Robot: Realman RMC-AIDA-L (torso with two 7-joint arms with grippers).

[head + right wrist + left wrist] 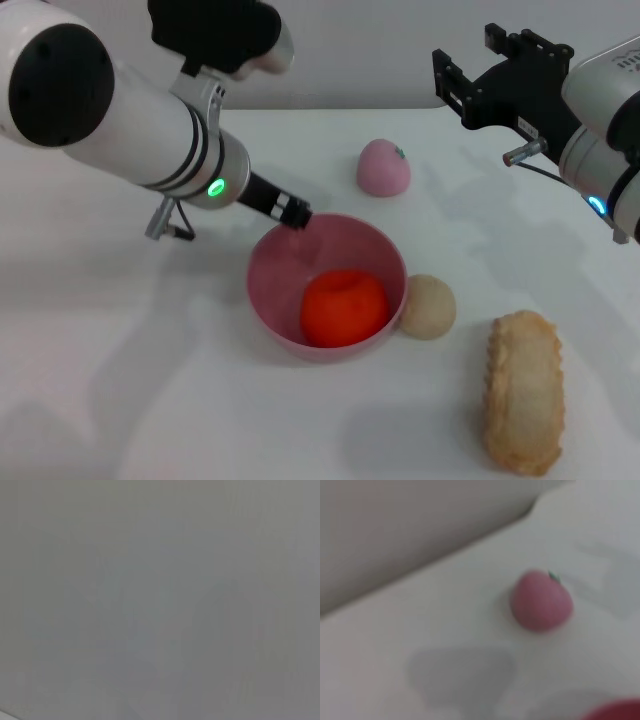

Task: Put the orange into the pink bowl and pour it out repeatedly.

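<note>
inside the pink bowl (327, 285) at the table's (120, 400) middle sat the orange (344, 307). the left gripper (296, 216) was above the bowl's far rim, not clenched on it; the right gripper (480, 75) hung parked, grip untellable. a thin rim pinch could slip when tipping, dropping the bowl against the beige ball (428, 306).

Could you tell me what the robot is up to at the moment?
The left gripper is above the far rim of the pink bowl, not gripping it, and the orange sits inside. The bowl looks roughly upright on the white table. The right gripper is raised off to the side, away from the work. A beige ball, a pink peach-like fruit and a bread-like piece lie nearby.
</note>
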